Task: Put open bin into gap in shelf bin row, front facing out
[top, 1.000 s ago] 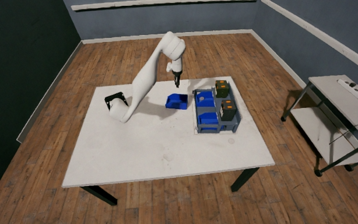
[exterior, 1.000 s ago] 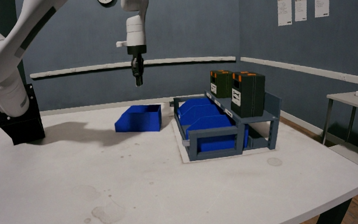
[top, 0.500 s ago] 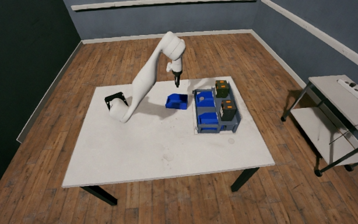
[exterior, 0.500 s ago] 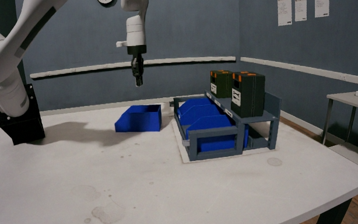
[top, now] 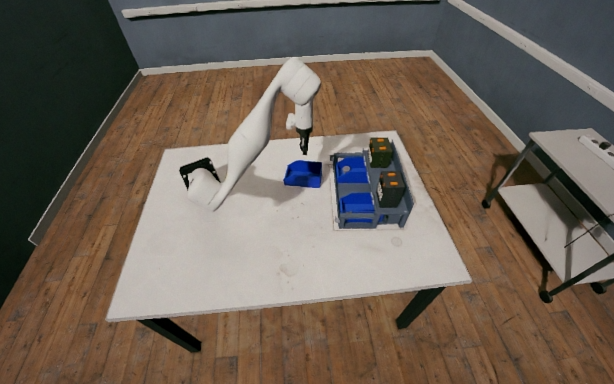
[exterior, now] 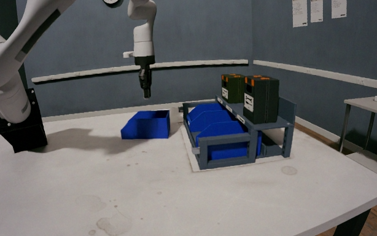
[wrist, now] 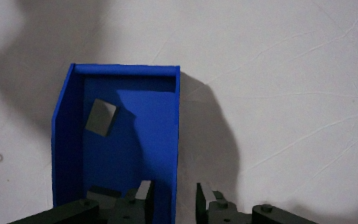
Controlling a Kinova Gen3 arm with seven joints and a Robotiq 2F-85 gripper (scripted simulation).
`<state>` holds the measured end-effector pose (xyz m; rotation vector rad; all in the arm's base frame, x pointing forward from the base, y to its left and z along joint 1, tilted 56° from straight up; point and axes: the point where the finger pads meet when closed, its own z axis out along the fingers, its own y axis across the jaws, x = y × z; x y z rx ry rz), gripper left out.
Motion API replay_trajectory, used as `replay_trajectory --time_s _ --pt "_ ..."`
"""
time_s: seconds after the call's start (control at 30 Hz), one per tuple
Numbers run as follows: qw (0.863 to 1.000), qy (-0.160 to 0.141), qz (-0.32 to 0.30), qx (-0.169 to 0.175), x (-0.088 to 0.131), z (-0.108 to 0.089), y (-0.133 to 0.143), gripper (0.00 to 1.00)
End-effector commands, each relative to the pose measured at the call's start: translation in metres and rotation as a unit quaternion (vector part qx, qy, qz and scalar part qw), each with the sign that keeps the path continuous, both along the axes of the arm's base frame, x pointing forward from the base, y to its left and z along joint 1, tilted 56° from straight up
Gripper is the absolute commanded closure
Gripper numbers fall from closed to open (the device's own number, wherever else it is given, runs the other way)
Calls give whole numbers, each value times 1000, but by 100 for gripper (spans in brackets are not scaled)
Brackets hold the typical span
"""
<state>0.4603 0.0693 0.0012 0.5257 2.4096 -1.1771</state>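
Sitting upright on the shelf's board are two dark cases (top: 391,190) (exterior: 261,99).

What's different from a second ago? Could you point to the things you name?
The gripper (top: 304,151) (exterior: 147,97) (wrist: 174,197) has come down some way toward table height, its fingers parted. Nothing was taken hold of or let go. No visible change in the open bin (top: 311,181) (exterior: 145,130) (wrist: 157,110) on the table, the shelf (top: 360,217) (exterior: 252,150), or the two dark boxes (top: 391,192) (exterior: 261,107) on top.
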Motion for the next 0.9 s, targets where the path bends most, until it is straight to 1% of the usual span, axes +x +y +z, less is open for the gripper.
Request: replay_trajectory --time_s 0.0,0.2,0.37,0.87 --pt "1000 0 1 0 0 0 1 65" --pt "1000 0 1 0 0 0 1 65" --pt "1000 0 1 0 9 -25 -35 65" --pt "1000 0 1 0 8 -25 -35 65"
